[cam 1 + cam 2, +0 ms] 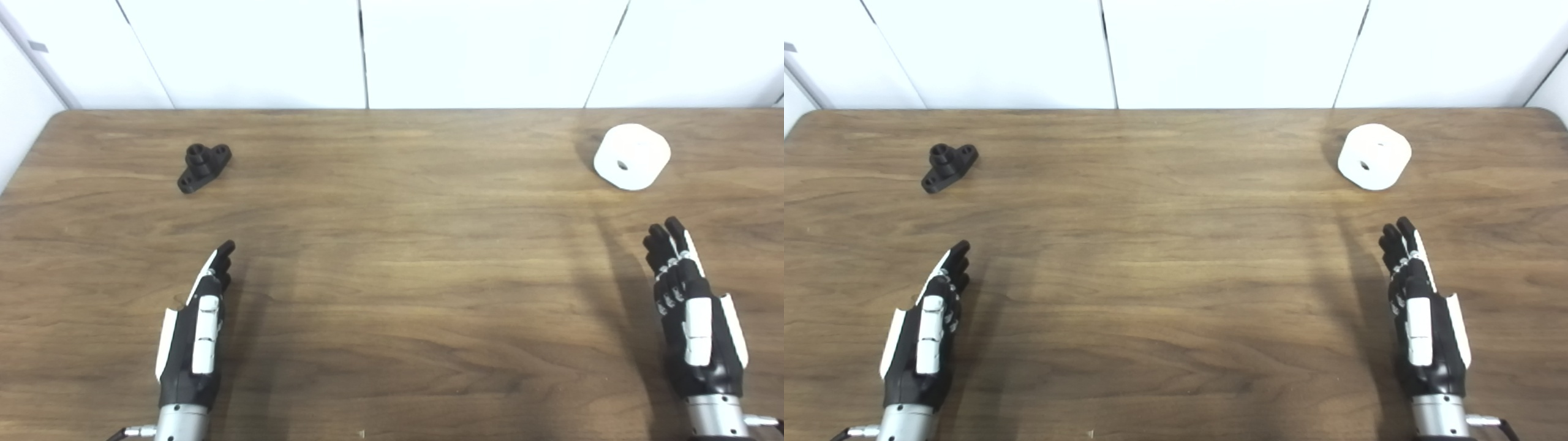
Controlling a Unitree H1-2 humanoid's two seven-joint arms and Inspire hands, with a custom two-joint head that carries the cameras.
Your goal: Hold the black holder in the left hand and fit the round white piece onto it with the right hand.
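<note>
The black holder (204, 166), a small flanged part with an upright socket, lies on the table at the far left. A round white piece (631, 156) with a small centre hole rests at the far right. My left hand (196, 331) hovers near the front left, fingers straight and held together, open and holding nothing, well short of the holder. Near the front right my right hand (692, 312) is likewise open and flat, a short way in front of the white piece. Neither hand touches its part.
The wooden table (392, 257) reaches back to white wall panels (367, 49). Its left edge and rounded back left corner show in the left eye view, its back right corner in the right eye view.
</note>
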